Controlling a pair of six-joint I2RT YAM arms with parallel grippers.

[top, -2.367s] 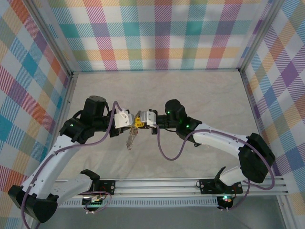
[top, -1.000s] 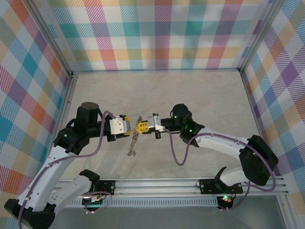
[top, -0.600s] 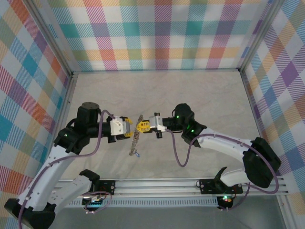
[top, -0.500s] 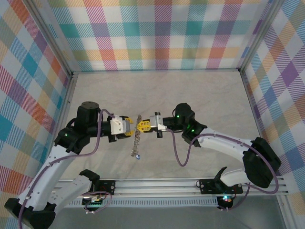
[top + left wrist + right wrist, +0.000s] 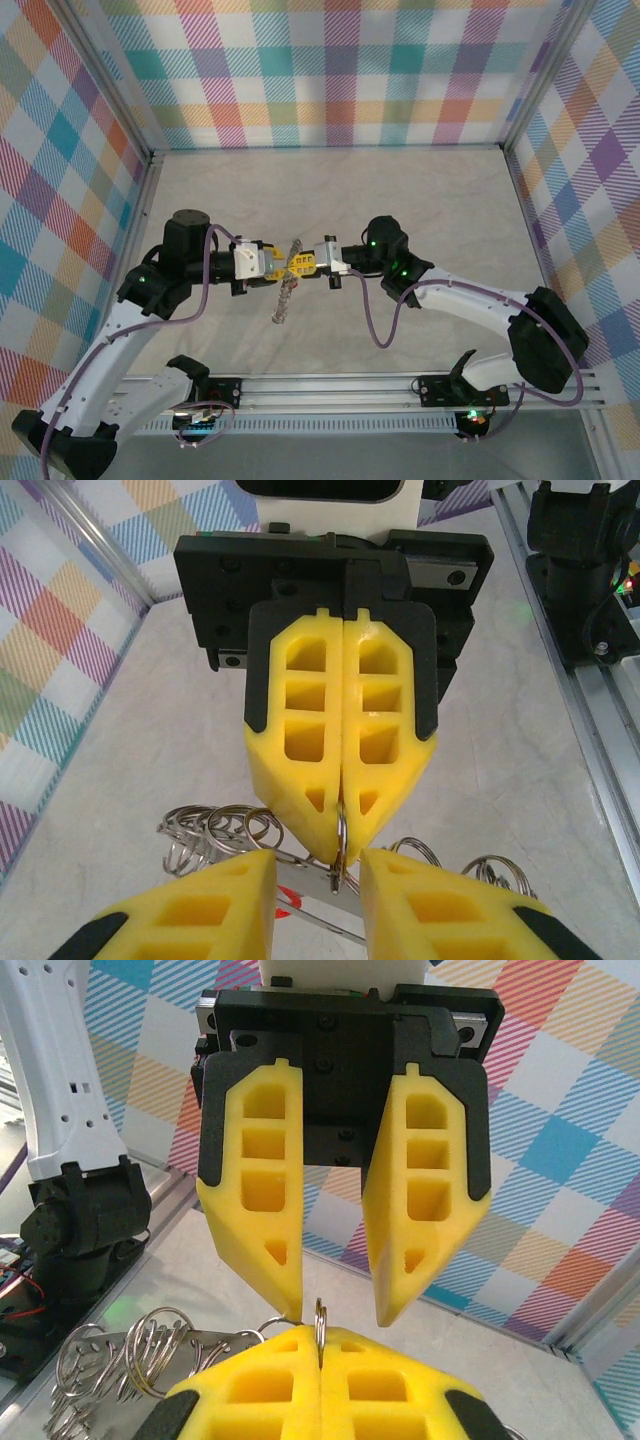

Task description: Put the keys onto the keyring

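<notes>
The pale marbled surface sits inside plaid walls, with a mounting rail along its near edge. From that rail both arms rise and bend inward. Their wrists are level and meet tip to tip above mid-surface.

The right gripper is clamped tight on the keyring and holds the loop edge-on at its fingertips. A flat metal strip strung with rings extends to both the far and near sides of the fingertips. The left gripper has its fingers parted by a narrow gap and straddles the same loop without pinching it.

In the left wrist view a red sliver lies between those fingers. It may be the red-headed key, but you cannot confirm this. The black-headed key cannot be made out.

Treat this step as threading at the ring. The next move calls for fine alignment of the left fingertips with the loop. Hold the right clamp firm so the ring does not twist.
</notes>
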